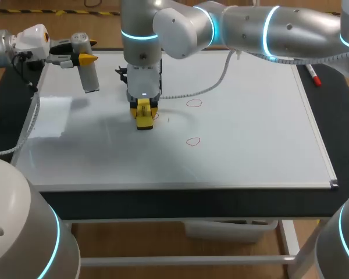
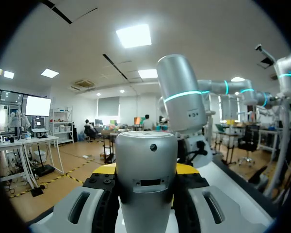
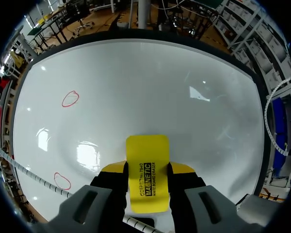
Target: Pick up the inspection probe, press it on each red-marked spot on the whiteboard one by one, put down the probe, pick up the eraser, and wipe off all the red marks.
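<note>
A grey cylindrical probe (image 1: 88,72) hangs over the whiteboard's (image 1: 250,128) far left corner, with my left gripper (image 1: 81,58) shut on it. In the left wrist view the probe (image 2: 146,170) fills the space between the yellow tips. My right gripper (image 1: 144,106) points straight down at the board's middle left, shut on a yellow eraser (image 1: 143,116) that rests on the board. The right wrist view shows the eraser (image 3: 147,170) between the fingers of the right gripper (image 3: 146,168). Two red ovals (image 1: 193,103) (image 1: 192,141) lie right of the eraser. A faint red trace (image 1: 156,115) touches the eraser's edge.
A red marker pen (image 1: 313,75) lies off the board's far right edge. A white coiled cable (image 1: 221,75) from my right arm hangs over the board's far half. A pale glare patch (image 1: 49,116) covers the board's left side.
</note>
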Action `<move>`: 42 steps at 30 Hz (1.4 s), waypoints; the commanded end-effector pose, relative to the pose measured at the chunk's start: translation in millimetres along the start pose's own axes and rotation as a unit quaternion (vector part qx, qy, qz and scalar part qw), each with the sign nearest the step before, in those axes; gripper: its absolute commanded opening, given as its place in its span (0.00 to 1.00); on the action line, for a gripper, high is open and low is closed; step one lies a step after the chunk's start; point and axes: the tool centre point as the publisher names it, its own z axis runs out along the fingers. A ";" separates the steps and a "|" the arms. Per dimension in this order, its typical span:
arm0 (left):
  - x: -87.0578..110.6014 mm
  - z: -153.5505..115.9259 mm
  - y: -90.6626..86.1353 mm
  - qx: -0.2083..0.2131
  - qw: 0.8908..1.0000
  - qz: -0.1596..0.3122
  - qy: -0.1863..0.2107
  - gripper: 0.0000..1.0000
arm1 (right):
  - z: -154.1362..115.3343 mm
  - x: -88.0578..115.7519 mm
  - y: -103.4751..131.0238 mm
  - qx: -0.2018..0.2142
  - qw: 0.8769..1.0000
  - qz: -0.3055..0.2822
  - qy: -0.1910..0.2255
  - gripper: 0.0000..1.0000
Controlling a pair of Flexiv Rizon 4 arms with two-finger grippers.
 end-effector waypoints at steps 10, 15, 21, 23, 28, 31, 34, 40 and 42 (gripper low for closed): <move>1.7 0.2 -2.4 -0.002 1.000 0.000 -0.002 0.00 | 5.1 18.6 -1.0 -0.001 1.000 0.020 0.004 0.00; 1.7 0.2 -2.4 -0.002 1.000 0.000 -0.002 0.00 | 5.1 29.2 -1.1 0.001 0.999 0.035 0.003 0.00; 1.7 0.2 -2.4 -0.002 1.000 0.000 -0.002 0.00 | 3.4 42.8 -2.9 0.005 0.999 0.053 0.002 0.00; 1.7 0.2 -2.4 -0.002 1.000 0.000 -0.002 0.00 | 3.1 47.7 -3.1 0.005 0.998 0.059 0.001 0.00; 1.7 0.2 -2.4 -0.002 1.000 0.000 -0.002 0.00 | 2.2 56.1 -3.2 0.006 0.997 0.070 0.000 0.00; 1.7 0.2 -2.4 -0.002 1.000 0.000 -0.002 0.00 | 1.0 57.5 -3.5 0.006 0.997 0.072 0.001 0.00; 1.7 0.2 -2.4 -0.002 1.000 0.000 -0.002 0.00 | -1.0 57.6 -4.4 0.008 0.997 0.074 0.001 0.00; 1.7 0.2 -2.4 -0.002 1.000 0.000 -0.002 0.00 | -12.9 63.4 -4.8 0.012 0.997 0.079 0.001 0.00; 1.7 0.2 -2.4 -0.002 1.000 0.000 -0.002 0.00 | -19.1 69.2 -5.3 0.019 0.996 0.084 0.003 0.00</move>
